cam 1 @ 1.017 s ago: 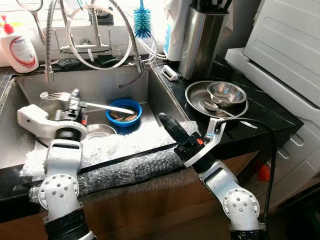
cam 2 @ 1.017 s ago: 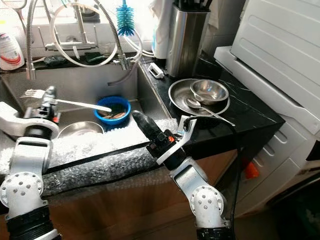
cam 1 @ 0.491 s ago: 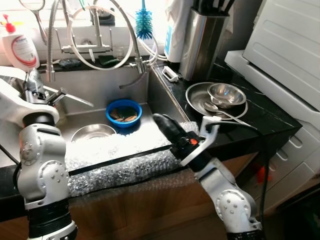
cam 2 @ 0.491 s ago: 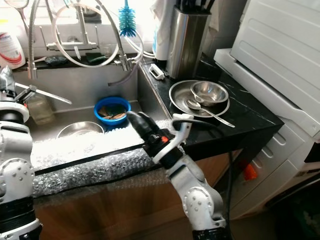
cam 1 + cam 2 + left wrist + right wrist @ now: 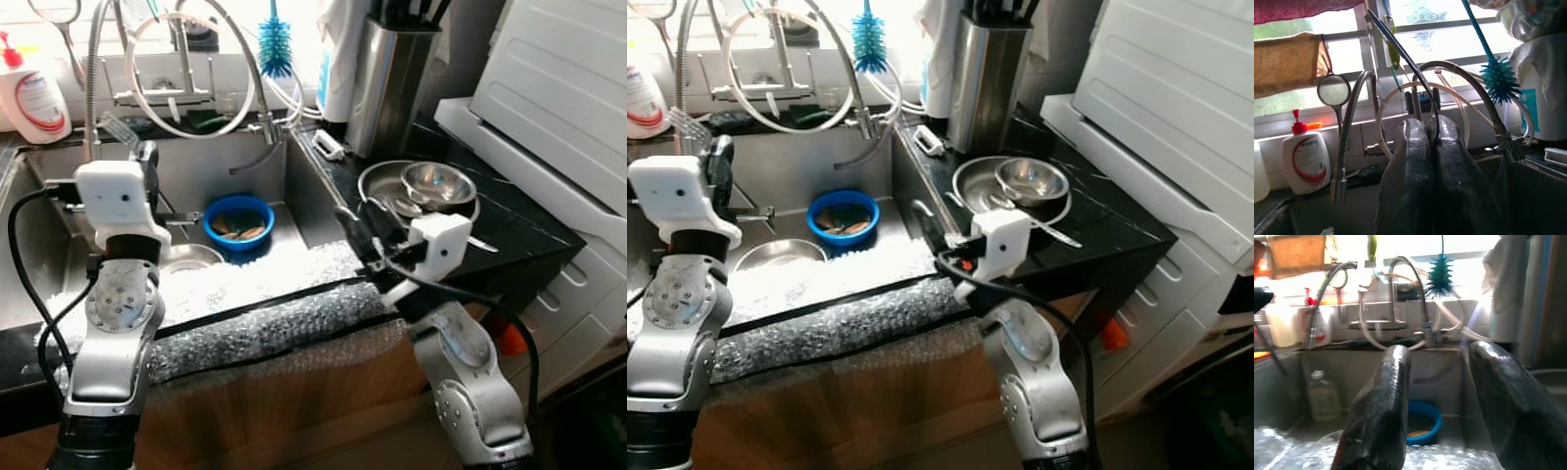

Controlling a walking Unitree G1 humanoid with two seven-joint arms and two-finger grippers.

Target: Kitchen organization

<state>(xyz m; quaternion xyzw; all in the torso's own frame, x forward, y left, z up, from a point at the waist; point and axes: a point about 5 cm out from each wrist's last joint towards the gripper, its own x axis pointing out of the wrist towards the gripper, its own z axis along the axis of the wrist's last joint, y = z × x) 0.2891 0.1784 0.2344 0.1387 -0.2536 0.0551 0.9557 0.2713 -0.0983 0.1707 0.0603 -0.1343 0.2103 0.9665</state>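
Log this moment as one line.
left gripper: shut on fork, over sink | right gripper: open, at sink edge

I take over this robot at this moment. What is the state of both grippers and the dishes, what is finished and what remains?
Left gripper: raised over the sink, fingers shut, apparently on a fork with its tines up.
Right gripper: open and holding nothing, at the sink's right edge above the bubble wrap.
In the sink: blue bowl with scraps, steel bowl.
On the counter: steel plate carrying a small bowl and a spoon.
Done: fork lifted.
Left: set the fork down, then probably clear both sink bowls.
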